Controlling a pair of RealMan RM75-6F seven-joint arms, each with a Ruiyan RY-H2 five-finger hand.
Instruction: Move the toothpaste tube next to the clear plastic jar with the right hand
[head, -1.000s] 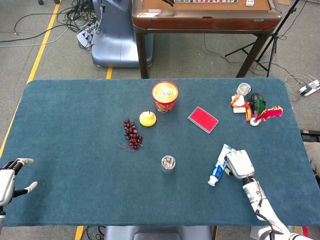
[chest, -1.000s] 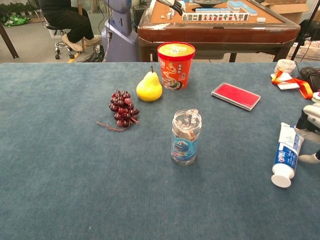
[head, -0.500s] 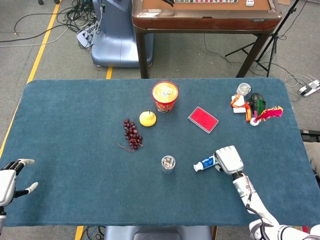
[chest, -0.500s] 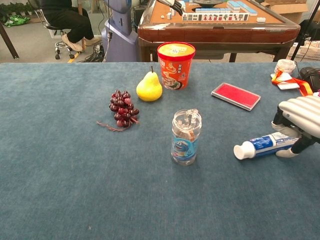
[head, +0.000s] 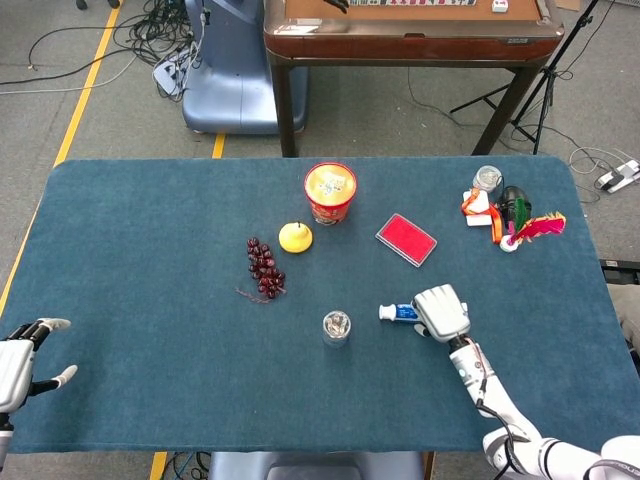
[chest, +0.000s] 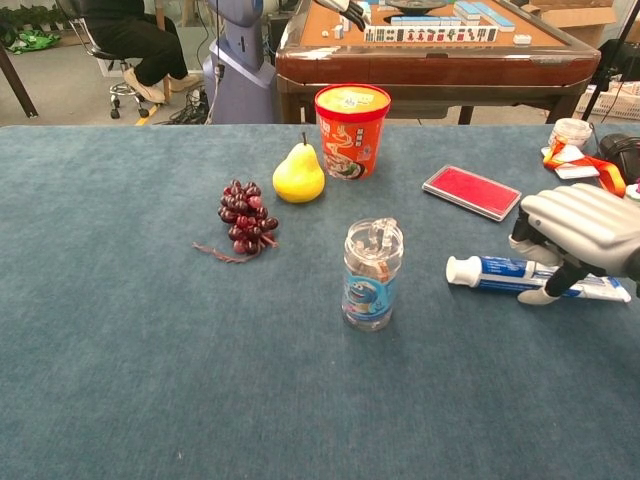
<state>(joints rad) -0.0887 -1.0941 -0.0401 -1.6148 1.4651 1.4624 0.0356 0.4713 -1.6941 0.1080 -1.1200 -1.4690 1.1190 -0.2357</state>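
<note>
The white and blue toothpaste tube (head: 398, 313) (chest: 497, 271) lies flat on the blue cloth, its white cap pointing left toward the clear plastic jar (head: 336, 327) (chest: 372, 272). My right hand (head: 441, 312) (chest: 577, 235) grips the tube around its middle from above, fingers curled over it. A gap about the jar's own width separates the cap from the jar, which stands upright with small items inside. My left hand (head: 22, 360) hovers above the table's near left corner with fingers spread and nothing in it; the chest view does not show it.
Behind the jar sit dark grapes (head: 264, 268), a yellow pear (head: 295, 237) and a red noodle cup (head: 330, 192). A red flat case (head: 406, 239) lies behind the tube. Small clutter (head: 505, 212) sits at the far right corner. A wooden table (head: 410, 35) stands beyond.
My right hand has carried the tube left toward the jar and turned it, so its cap, which pointed at the near edge, now points left at the jar. The left hand stayed put.
</note>
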